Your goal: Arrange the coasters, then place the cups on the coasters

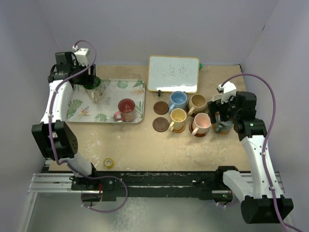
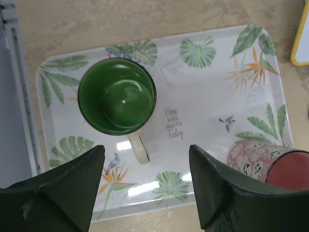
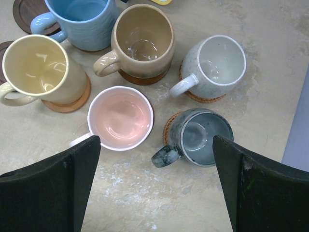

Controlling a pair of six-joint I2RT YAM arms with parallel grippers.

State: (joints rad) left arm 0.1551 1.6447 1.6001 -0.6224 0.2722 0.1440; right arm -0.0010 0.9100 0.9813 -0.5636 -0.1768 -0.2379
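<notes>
Hovering over mug cluster: right gripper (image 3: 155, 140), jaws at widest, holding nothing. Beneath it pink mug (image 3: 120, 118) and grey mug (image 3: 200, 137). Behind them yellow mug (image 3: 41, 65), tan mug (image 3: 142, 38), white mug (image 3: 217, 60); blue mug (image 3: 84, 19) farthest. Coasters show under them. Bare coasters (image 1: 161, 124), two, left of cluster. Tray (image 2: 203, 111) far left: red mug (image 2: 270, 164) at near right corner, green mug (image 2: 117, 95) upright farther back. Left gripper (image 2: 145, 149) above green mug, jaws apart, empty.

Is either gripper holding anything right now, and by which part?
Nothing held. The left gripper hangs open above the green-lined ceramic mug; the right gripper is open too.
</notes>
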